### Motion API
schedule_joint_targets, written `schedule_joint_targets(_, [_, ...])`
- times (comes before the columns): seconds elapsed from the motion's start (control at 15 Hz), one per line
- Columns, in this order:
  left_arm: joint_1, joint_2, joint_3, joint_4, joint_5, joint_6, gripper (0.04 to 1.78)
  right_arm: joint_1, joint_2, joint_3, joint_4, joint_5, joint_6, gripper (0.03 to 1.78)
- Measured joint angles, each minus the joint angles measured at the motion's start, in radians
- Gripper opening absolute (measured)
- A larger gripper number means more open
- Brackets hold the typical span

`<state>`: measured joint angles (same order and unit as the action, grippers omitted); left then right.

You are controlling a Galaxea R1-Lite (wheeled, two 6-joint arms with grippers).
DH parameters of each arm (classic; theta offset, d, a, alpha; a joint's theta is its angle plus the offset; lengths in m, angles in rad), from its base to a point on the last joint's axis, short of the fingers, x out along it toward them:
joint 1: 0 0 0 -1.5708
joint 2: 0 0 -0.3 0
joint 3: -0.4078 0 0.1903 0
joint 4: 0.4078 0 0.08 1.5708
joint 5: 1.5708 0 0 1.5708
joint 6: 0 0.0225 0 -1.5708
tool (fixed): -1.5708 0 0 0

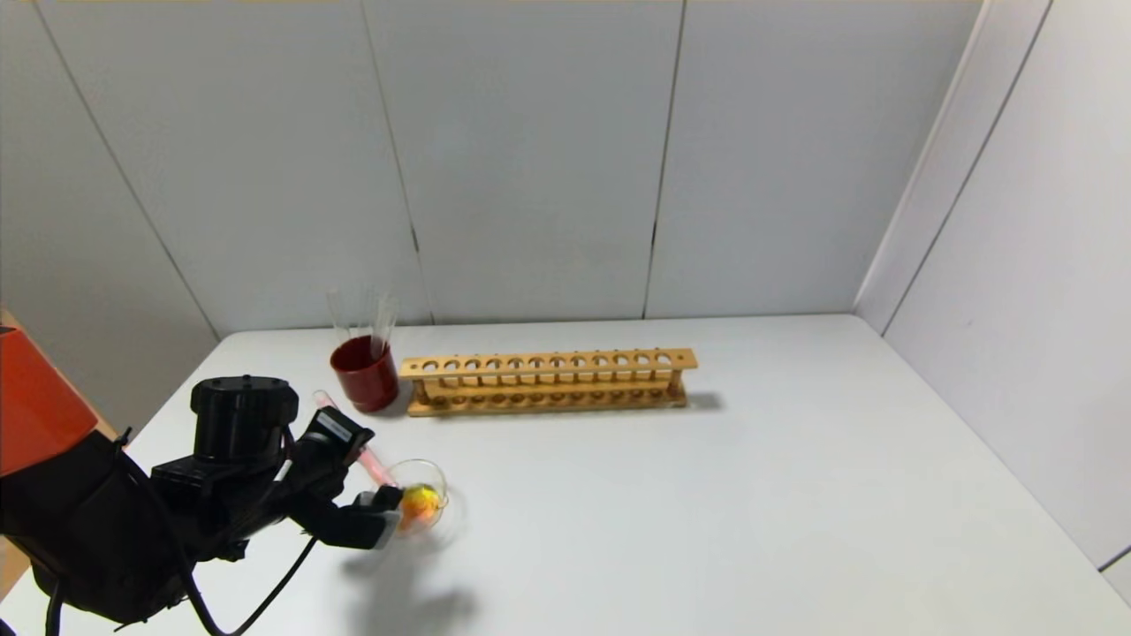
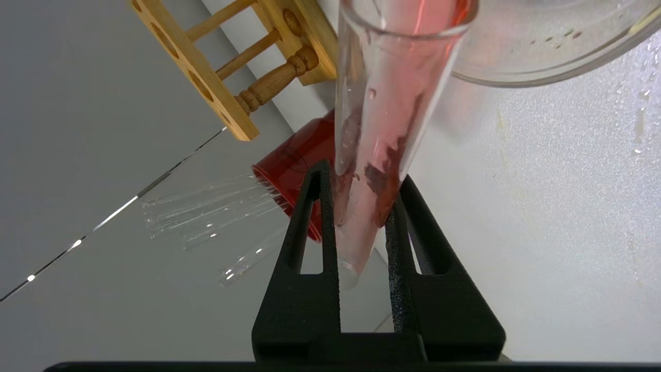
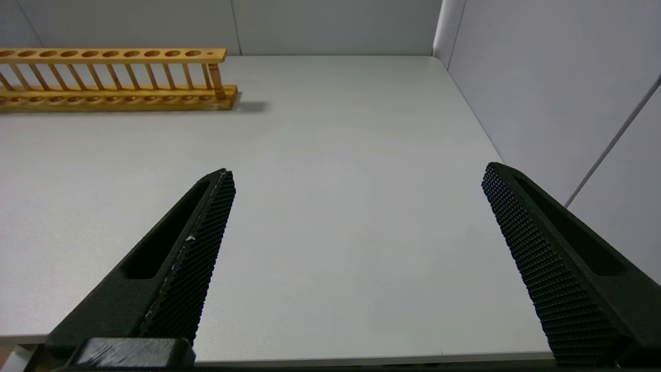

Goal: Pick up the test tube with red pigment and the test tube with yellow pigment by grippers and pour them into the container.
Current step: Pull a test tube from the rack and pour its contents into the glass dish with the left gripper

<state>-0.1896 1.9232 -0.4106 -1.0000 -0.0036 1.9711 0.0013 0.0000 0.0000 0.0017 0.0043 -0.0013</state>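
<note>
My left gripper is shut on the test tube with red pigment and holds it tilted, with its mouth down at the rim of the container. The container is a small clear glass dish holding yellow-orange liquid. In the left wrist view the gripper clamps the lower part of the tube, which is streaked pink-red inside. The tube's mouth reaches the dish. No tube with yellow liquid shows. My right gripper is open and empty above the table near its front edge, out of the head view.
A dark red cup with clear empty tubes stands behind the dish. To its right is an empty wooden tube rack, also in the right wrist view. The white table meets walls at the back and right.
</note>
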Motion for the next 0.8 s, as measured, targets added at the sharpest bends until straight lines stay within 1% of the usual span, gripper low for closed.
schedule_joint_targets(0.53, [-0.002,0.021,-0.001,-0.032,0.026,0.006,0.31,0.0,0.0,0.0,0.0,0.0,0.0,1.75])
schedule_joint_targets(0.73, [-0.003,0.022,-0.001,-0.092,0.038,0.082,0.31,0.0,0.0,0.0,0.0,0.0,0.0,1.75])
schedule_joint_targets(0.8, [-0.004,0.022,-0.001,-0.093,0.041,0.087,0.31,0.0,0.0,0.0,0.0,0.0,0.0,1.75])
